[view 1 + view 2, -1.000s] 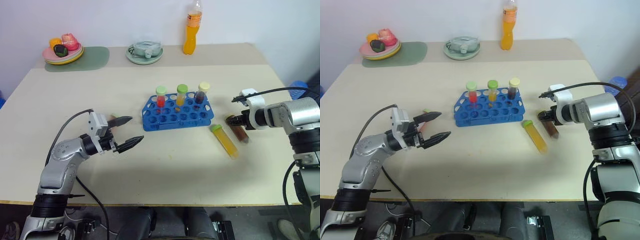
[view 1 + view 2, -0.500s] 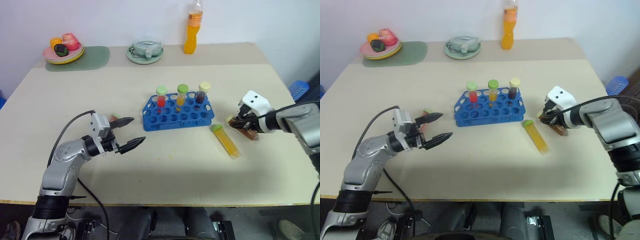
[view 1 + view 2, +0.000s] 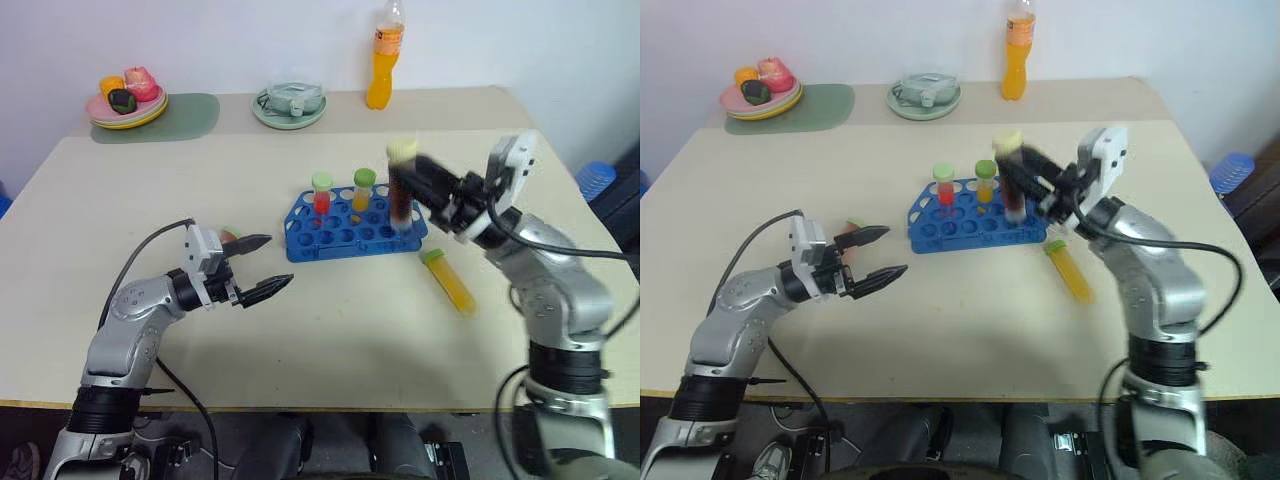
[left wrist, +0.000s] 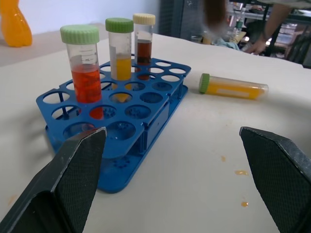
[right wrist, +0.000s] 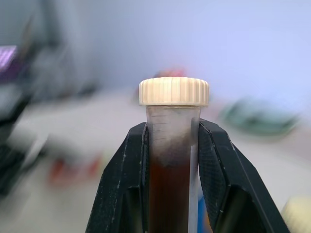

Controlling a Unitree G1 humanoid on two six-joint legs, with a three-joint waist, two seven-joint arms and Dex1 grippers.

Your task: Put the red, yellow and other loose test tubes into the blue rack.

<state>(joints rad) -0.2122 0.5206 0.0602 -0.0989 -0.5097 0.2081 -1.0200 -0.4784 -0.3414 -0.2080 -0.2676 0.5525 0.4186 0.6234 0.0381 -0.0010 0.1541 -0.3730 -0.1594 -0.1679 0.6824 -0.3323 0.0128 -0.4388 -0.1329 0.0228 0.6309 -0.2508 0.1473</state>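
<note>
The right gripper (image 3: 432, 190), right of centre, was clamped on a cream-capped brown tube (image 3: 402, 190), held upright above the blue rack (image 3: 355, 228), likely so it could drop into a hole. A yellow tube (image 3: 450, 282) lay lower right of the rack. The left gripper (image 3: 262, 266), lower left, hung wide apart, empty.

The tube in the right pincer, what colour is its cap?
Cream-white, on the dark brown tube clamped in the right pincer; clearest in the right wrist view.
</note>
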